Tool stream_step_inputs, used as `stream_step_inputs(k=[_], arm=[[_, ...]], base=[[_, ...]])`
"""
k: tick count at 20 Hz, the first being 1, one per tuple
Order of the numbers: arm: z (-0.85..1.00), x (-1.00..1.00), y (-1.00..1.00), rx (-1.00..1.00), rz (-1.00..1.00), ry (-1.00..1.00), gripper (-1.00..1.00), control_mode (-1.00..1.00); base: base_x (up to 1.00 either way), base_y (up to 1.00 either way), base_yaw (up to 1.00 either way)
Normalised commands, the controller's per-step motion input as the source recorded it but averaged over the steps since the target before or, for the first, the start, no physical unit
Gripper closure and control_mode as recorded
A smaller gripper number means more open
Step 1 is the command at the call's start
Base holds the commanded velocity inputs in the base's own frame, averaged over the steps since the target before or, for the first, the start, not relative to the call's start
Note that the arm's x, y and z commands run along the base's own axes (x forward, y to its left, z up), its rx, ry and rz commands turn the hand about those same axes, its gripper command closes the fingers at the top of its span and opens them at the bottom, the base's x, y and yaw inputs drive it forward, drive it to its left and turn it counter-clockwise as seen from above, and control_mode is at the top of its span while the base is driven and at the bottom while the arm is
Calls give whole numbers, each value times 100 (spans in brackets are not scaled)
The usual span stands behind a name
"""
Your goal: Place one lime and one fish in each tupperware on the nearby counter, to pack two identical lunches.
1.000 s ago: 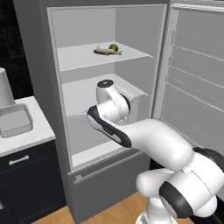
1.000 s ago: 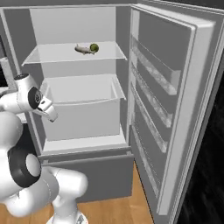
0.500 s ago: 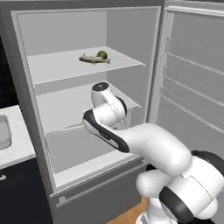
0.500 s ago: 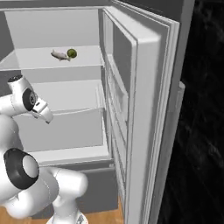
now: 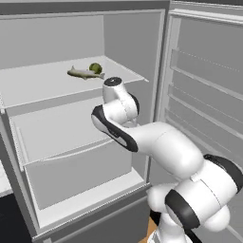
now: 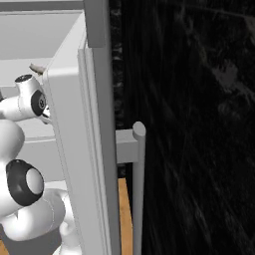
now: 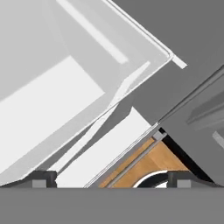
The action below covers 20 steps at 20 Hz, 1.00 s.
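- Open grey fridge point(image 5: 57, 42): a slim brown-grey fish point(image 5: 83, 73) lies on the upper white shelf point(image 5: 38, 88), with a small round green lime point(image 5: 96, 68) just behind it, touching or nearly so.
- White robot arm point(image 5: 156, 147): reaches in front of the clear drawer point(image 5: 61, 130) below that shelf.
- Tool point(image 7: 111, 181): dark fingertips point(image 7: 41, 178) spread wide, holding nothing, above the drawer's rim and wooden floor point(image 7: 153, 159).
- Fridge door point(image 6: 84, 149): seen edge-on in the right base view.

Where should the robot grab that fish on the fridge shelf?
Probably across the middle of the fish's body, coming from the open front of the fridge and down from above. It lies flat and long on the upper shelf, so the narrow width suits the jaws. The lime sits against its right end, so stay clear of that end.
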Motion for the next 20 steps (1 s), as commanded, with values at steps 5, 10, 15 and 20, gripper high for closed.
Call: stream_step_inputs(k=[5, 10, 15, 20], arm=[[100, 8, 0, -8, 13, -21, -100, -100], [100, -23, 0, -21, 31, -34, -100, -100], [100, 21, 7, -15, 42, -20, -100, -100], [81, 24, 57, -33, 38, 4, -100, -100]], base=[[0, 0, 0], [0, 0, 0], [0, 0, 0], [0, 0, 0]])
